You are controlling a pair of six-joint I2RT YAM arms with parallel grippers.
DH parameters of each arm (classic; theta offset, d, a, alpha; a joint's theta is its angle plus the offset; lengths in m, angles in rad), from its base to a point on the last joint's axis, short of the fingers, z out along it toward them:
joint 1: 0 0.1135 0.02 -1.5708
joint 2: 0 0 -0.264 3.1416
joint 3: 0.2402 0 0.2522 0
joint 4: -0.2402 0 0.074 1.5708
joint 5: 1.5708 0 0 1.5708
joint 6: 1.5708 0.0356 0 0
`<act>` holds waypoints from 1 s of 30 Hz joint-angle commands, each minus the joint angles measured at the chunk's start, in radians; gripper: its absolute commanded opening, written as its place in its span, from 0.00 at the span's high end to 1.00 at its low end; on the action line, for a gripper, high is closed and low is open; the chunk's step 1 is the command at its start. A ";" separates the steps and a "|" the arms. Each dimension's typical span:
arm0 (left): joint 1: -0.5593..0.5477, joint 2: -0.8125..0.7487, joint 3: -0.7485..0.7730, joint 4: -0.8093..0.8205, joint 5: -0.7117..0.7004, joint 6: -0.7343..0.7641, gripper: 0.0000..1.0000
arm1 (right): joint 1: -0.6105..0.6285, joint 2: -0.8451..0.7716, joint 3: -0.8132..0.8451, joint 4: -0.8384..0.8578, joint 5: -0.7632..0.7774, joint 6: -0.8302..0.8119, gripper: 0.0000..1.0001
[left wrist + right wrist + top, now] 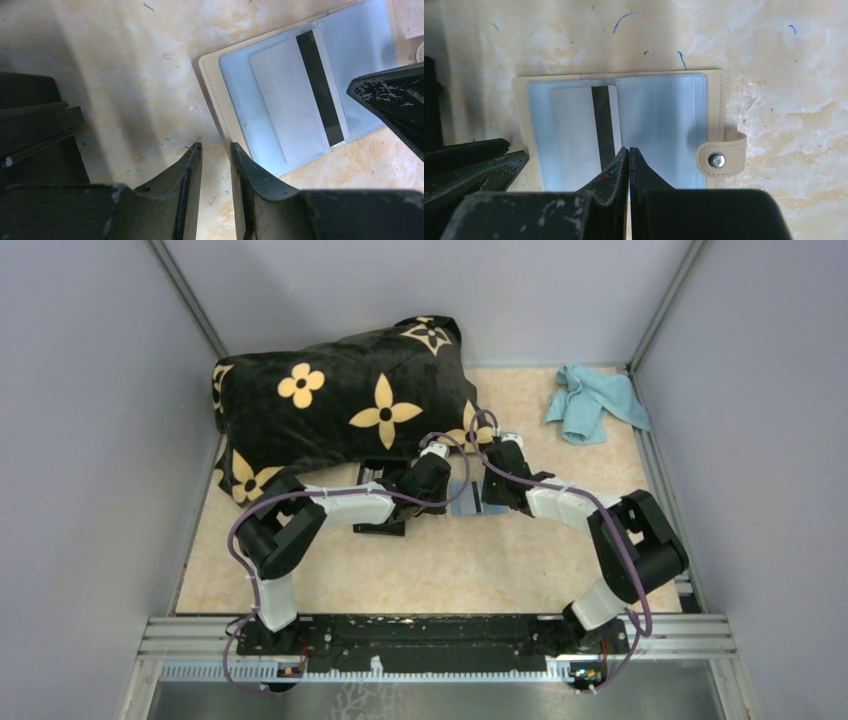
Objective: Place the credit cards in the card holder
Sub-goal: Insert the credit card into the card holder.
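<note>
A pale marbled table stands inside grey walls, with two robot arms reaching in from its near edge. A large black pillow with yellow flowers fills the far left, and a light blue cloth lies crumpled at the far right corner.

Between the two arms, near the middle of the table, a beige card holder lies opened flat, showing two clear plastic pockets. A beige snap tab sticks out from its outer edge. A grey card with a dark stripe sits inside one clear pocket, the one on the side nearer the left arm. The other pocket looks empty.

The right tool points down over the holder's centre fold, its two fingers pressed tightly together, with the tips right at the striped edge of the card. From this angle it is hard to say whether they nip the plastic or only touch it.

The left tool hangs low at the holder's near corner, its fingers set slightly apart with only bare table showing in the narrow gap.

A black case with stepped ledges lies on the table just beside the left tool, on the side away from the holder
</note>
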 commanded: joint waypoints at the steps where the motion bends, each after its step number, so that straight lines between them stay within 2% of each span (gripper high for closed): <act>1: 0.006 0.052 -0.016 -0.067 0.023 -0.008 0.65 | 0.013 0.029 0.051 0.028 0.020 -0.013 1.00; 30: 0.005 0.072 -0.010 -0.048 0.051 -0.008 0.65 | 0.062 0.096 0.105 0.041 -0.017 0.005 1.00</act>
